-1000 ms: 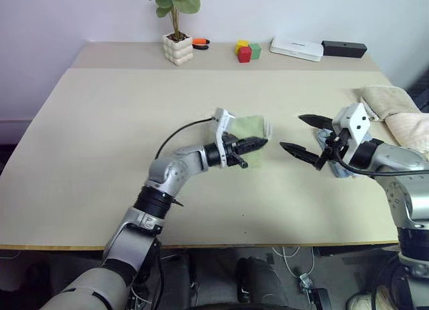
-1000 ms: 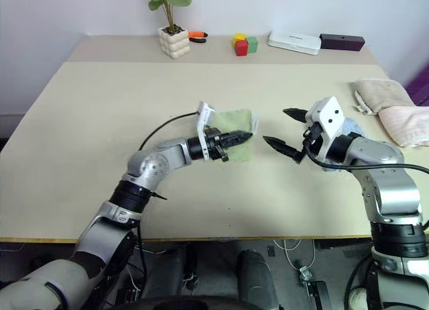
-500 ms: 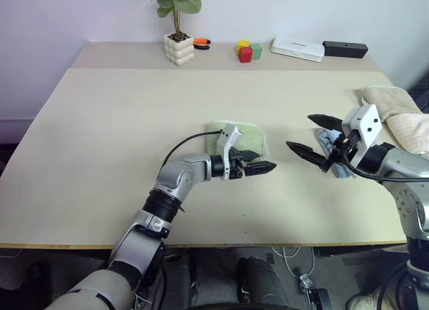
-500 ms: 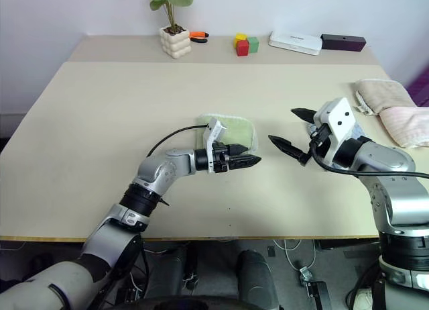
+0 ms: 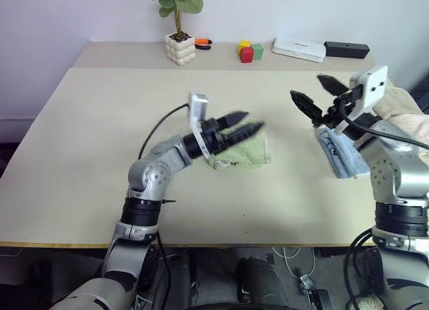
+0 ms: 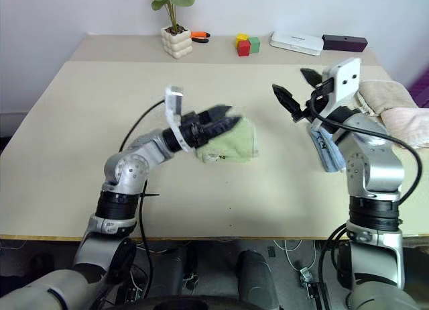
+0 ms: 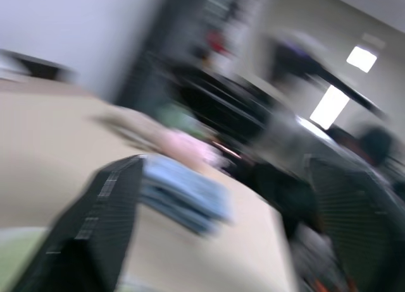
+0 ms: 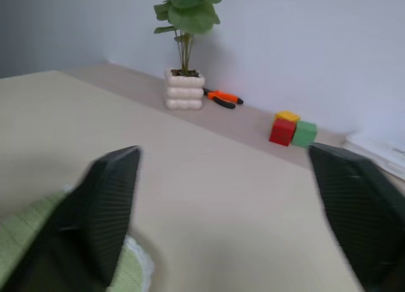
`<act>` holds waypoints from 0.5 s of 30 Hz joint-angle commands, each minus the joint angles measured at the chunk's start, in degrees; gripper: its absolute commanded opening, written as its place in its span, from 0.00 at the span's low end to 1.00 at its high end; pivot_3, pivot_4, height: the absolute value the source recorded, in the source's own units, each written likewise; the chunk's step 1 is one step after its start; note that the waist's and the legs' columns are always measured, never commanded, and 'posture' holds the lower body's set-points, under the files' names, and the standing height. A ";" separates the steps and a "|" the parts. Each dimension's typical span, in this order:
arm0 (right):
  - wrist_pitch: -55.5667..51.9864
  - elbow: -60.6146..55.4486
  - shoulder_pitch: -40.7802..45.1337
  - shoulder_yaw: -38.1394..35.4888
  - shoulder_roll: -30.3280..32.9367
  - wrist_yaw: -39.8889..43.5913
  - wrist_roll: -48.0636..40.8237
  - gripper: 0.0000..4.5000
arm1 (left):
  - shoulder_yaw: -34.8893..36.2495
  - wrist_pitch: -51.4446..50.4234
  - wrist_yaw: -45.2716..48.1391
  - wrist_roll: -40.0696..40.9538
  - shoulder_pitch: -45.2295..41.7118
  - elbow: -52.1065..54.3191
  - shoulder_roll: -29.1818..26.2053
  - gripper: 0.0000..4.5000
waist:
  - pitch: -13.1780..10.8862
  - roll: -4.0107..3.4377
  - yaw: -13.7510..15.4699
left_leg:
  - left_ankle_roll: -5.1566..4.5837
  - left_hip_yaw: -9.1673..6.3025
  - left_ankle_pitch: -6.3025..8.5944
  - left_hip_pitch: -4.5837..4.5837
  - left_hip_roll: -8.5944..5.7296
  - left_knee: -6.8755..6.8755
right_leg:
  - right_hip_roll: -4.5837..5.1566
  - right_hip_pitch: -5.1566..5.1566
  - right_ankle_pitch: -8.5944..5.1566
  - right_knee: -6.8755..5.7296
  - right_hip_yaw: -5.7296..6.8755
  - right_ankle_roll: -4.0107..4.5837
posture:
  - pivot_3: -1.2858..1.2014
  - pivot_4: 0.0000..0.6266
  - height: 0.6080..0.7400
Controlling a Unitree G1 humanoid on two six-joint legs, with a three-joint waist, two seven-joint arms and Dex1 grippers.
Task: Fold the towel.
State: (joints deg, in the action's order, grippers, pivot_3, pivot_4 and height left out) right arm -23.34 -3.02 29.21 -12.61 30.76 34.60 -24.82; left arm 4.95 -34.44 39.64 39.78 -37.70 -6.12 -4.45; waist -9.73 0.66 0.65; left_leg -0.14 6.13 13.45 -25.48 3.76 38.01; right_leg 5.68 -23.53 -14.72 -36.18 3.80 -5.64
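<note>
The light green towel (image 5: 245,151) lies folded on the table's middle, with a small dark mark at its near edge. My left gripper (image 5: 251,121) hovers above the towel's far-left part, open and holding nothing. My right gripper (image 5: 307,86) is raised to the right of the towel, well clear of it, open and empty. In the right wrist view a corner of the towel (image 8: 28,232) shows beside one black finger (image 8: 95,210).
A light blue cloth (image 5: 339,153) lies folded under my right arm. Beige towels (image 5: 401,103) sit at the table's right edge. Along the far edge stand a potted plant (image 5: 179,48), an orange tool (image 5: 201,43), coloured blocks (image 5: 249,52), a white box (image 5: 298,49) and a black box (image 5: 345,49).
My left gripper let go of the towel, opened and rose up and to the left; the towel now rests folded. My right gripper lifted and moved farther out over the table.
</note>
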 commanded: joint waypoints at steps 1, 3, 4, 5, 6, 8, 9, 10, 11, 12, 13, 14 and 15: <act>0.45 -3.38 -0.54 1.58 -4.41 -4.42 0.51 0.47 | 1.07 5.16 -3.04 -3.41 -0.08 -1.54 0.18 0.47 | 0.00 0.00 -0.11 | 0.00 0.02 0.00 0.00 0.00 0.00 | -0.01 0.00 0.02 -0.01 0.00 -0.04 | 0.52 0.24 0.96; 0.39 -5.53 -1.79 4.46 -7.98 -7.10 1.90 0.25 | 1.00 5.94 -6.04 -5.30 0.48 -2.68 0.97 0.25 | -0.01 -0.02 -0.08 | 0.02 0.09 -0.01 -0.01 0.00 -0.03 | -0.02 -0.04 0.03 -0.03 0.00 -0.07 | 0.52 0.24 0.96; 0.30 -6.19 -2.02 5.37 -9.79 -8.91 2.49 0.13 | 0.57 6.85 -7.25 -6.71 0.73 -3.43 1.26 0.13 | -0.01 -0.01 -0.05 | 0.02 0.11 -0.01 -0.01 0.01 -0.03 | -0.02 -0.05 0.04 -0.04 0.00 -0.07 | 0.52 0.24 0.96; 0.50 -6.70 -2.04 6.22 -12.00 -11.23 3.29 0.01 | 0.25 8.03 -7.87 -7.57 1.04 -3.82 1.90 0.01 | -0.01 -0.02 -0.07 | 0.03 0.11 -0.02 -0.01 0.01 -0.03 | -0.02 -0.04 0.04 -0.04 0.00 -0.08 | 0.52 0.24 0.96; 0.88 -6.94 -1.98 6.96 -13.86 -13.51 4.48 0.00 | 0.13 8.58 -8.46 -7.94 1.22 -4.10 2.62 0.00 | -0.01 -0.02 -0.01 | 0.04 0.11 -0.02 -0.01 0.01 -0.04 | -0.02 -0.04 0.05 -0.05 0.00 -0.09 | 0.52 0.24 0.96; 1.05 -6.81 -1.97 8.10 -16.88 -17.14 6.42 0.00 | -0.39 9.51 -9.41 -9.06 1.08 -5.12 3.60 0.00 | -0.01 -0.02 0.12 | 0.05 0.10 -0.03 -0.02 0.01 -0.02 | -0.02 -0.04 0.05 -0.06 0.00 -0.09 | 0.52 0.24 0.96; 1.06 -6.20 -2.09 9.43 -18.55 -18.98 7.93 0.00 | -1.08 10.78 -10.11 -10.58 0.77 -6.64 4.17 0.00 | -0.01 -0.02 0.13 | 0.05 0.10 -0.03 -0.03 0.00 -0.01 | -0.02 -0.03 0.05 -0.06 0.01 -0.09 | 0.52 0.24 0.96; 0.77 -5.52 -2.18 10.58 -20.00 -20.46 9.07 0.00 | -1.60 11.72 -10.70 -11.75 0.54 -7.85 4.73 0.00 | 0.00 -0.02 0.05 | 0.04 0.10 -0.02 -0.04 -0.01 0.00 | -0.02 -0.03 0.06 -0.05 0.00 -0.10 | 0.52 0.24 0.96; -0.05 -4.75 -2.26 11.69 -21.05 -21.51 9.97 0.00 | -2.06 12.22 -11.36 -12.72 0.29 -8.92 5.21 0.00 | 0.00 -0.02 -0.05 | 0.04 0.10 -0.02 -0.02 -0.01 0.00 | -0.02 -0.01 0.06 -0.05 0.00 -0.10 | 0.52 0.24 0.96; -0.16 -3.74 -2.59 13.29 -21.38 -22.20 11.87 0.00 | -2.71 12.37 -11.82 -13.76 0.03 -9.94 5.44 0.00 | 0.00 -0.03 -0.08 | 0.04 0.10 -0.02 -0.02 -0.01 -0.01 | -0.02 -0.02 0.06 -0.05 0.00 -0.10 | 0.52 0.24 0.96; 0.29 -2.53 -3.20 14.91 -21.51 -22.67 13.81 0.00 | -3.40 11.95 -11.76 -14.43 -0.14 -10.91 5.46 0.00 | 0.00 -0.03 -0.07 | 0.04 0.09 -0.02 -0.02 0.00 -0.01 | -0.03 -0.02 0.06 -0.05 0.00 -0.09 | 0.52 0.24 0.96; 0.65 -1.50 -3.91 15.96 -21.78 -22.90 14.92 0.00 | -3.95 11.41 -11.61 -14.99 -0.22 -11.83 5.42 0.00 | 0.00 -0.03 -0.06 | 0.04 0.09 -0.02 -0.02 -0.01 -0.02 | -0.03 -0.02 0.06 -0.05 0.00 -0.09 | 0.52 0.24 0.96; 0.58 -0.51 -4.58 16.28 -22.34 -23.29 15.23 0.00 | -4.37 11.18 -11.65 -15.66 -0.28 -12.69 5.31 0.00 | 0.00 -0.02 -0.04 | 0.04 0.09 -0.02 -0.03 -0.01 -0.02 | -0.03 -0.03 0.06 -0.04 0.00 -0.10 | 0.52 0.24 0.96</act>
State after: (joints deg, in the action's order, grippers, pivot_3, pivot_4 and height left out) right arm -23.37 -4.19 25.56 2.95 9.04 12.17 -11.12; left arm 1.49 -23.38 27.99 25.29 -36.40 -18.71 0.67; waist -9.73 0.64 0.61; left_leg -0.10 6.22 13.42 -25.50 3.75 37.98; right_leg 5.65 -23.55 -14.66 -36.22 3.81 -5.74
